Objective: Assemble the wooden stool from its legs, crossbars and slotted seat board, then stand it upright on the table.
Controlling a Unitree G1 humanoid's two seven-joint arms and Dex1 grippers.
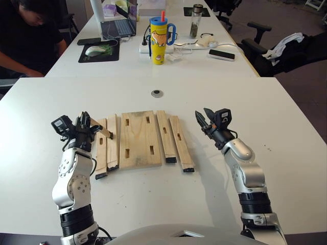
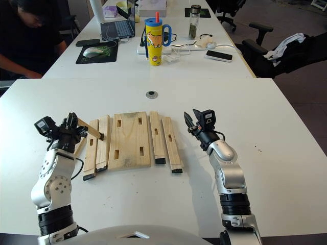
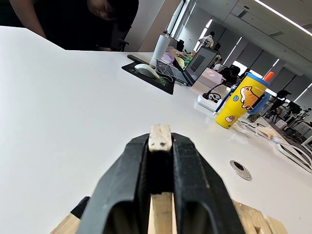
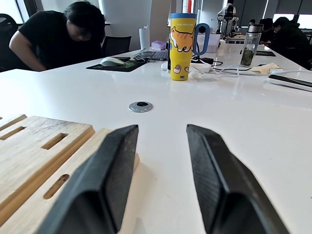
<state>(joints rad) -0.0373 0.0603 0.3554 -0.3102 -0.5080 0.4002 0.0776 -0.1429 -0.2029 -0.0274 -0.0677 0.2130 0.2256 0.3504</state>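
Note:
The slotted seat board (image 1: pixel 137 139) lies flat in the middle of the white table (image 1: pixel 286 117). Two wooden legs (image 1: pixel 107 145) lie side by side along its left edge, and two more legs (image 1: pixel 173 138) along its right. My left gripper (image 1: pixel 86 124) hovers at the left pair's far end, shut on a short wooden crossbar (image 1: pixel 101 129) that sticks out over those legs; the left wrist view shows the crossbar (image 3: pixel 160 138) pinched between the black fingers (image 3: pixel 126 185). My right gripper (image 1: pixel 203 115) is open just right of the right legs, holding nothing, its fingers (image 4: pixel 109 175) apart.
A round cable grommet (image 1: pixel 157 93) sits in the table beyond the board. On the far table stand a yellow mug (image 1: pixel 159 41), a phone (image 1: pixel 221 54), a mouse on a dark mat (image 1: pixel 97 51) and a laptop (image 1: pixel 120 25). Bare tabletop lies to the right and front.

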